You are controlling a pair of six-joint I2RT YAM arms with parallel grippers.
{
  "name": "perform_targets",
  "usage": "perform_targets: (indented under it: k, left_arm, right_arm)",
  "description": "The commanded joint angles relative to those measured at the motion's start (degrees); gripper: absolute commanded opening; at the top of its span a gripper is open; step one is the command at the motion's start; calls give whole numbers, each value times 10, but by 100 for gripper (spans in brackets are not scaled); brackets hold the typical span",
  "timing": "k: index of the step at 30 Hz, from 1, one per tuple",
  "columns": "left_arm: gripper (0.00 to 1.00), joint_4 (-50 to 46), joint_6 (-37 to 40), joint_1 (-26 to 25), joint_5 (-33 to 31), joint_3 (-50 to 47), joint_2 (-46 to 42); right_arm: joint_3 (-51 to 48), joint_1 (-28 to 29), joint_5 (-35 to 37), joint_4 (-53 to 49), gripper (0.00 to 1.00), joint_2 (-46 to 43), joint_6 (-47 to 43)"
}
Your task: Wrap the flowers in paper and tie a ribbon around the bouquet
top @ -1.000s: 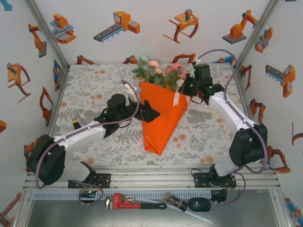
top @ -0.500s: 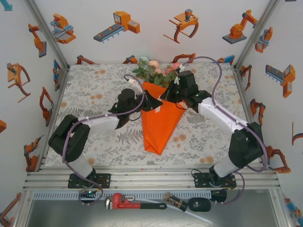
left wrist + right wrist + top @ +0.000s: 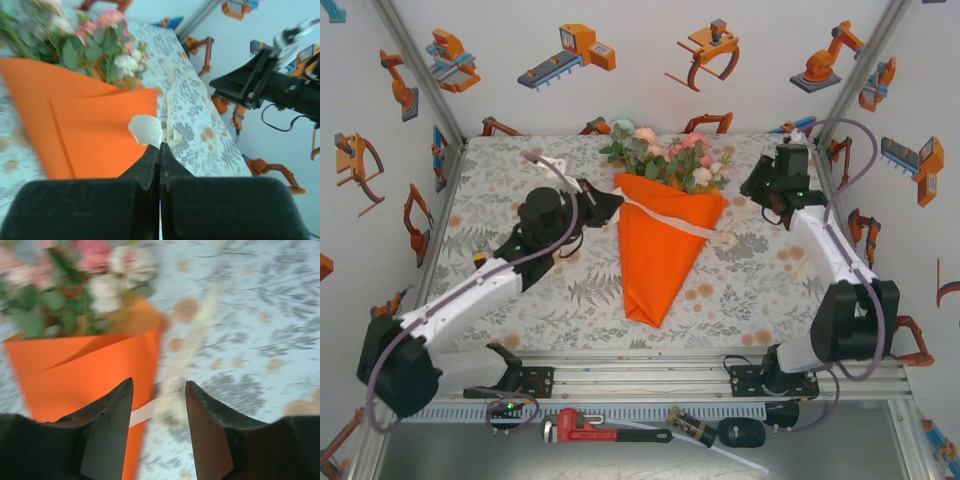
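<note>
A bouquet (image 3: 661,225) lies in the middle of a surface (image 3: 510,180) covered with a grey and orange floral cloth. Its pink and cream flowers (image 3: 672,160) point to the far side, and the tip of its orange paper (image 3: 653,265) cone points near. A cream ribbon (image 3: 670,219) crosses the upper part of the cone on a slant, from its left edge down to the right, where its end trails on the cloth.

The left claw (image 3: 613,201) sits just left of the cone's far corner. Its jaws are pressed together, pinching the ribbon's left end, which curls up above the fingertips (image 3: 152,155) in the left wrist view.

The right claw (image 3: 752,190) hovers to the right of the flowers, apart from the bouquet. Its jaws stand partly apart with nothing between them.
</note>
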Motion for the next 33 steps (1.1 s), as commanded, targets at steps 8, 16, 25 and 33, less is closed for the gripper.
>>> perform_targets:
  k: [8,16,25,33]
  left_arm:
    - [0,-332,52,44,-338,3,-212]
    - [0,-444,94,115,-569,22,-322]
    - [0,-383,176,152,-588,-2,-374]
    - [0,-382,161,197,-526,-2,-346]
  right_arm:
    - [120,-108,43,-37,47,196,4]
    - [163,-173,71,-108,49,229,84]
    - [265,-213,106,-178,65,290,129]
    - [361,-211,93,-265,65,370,234]
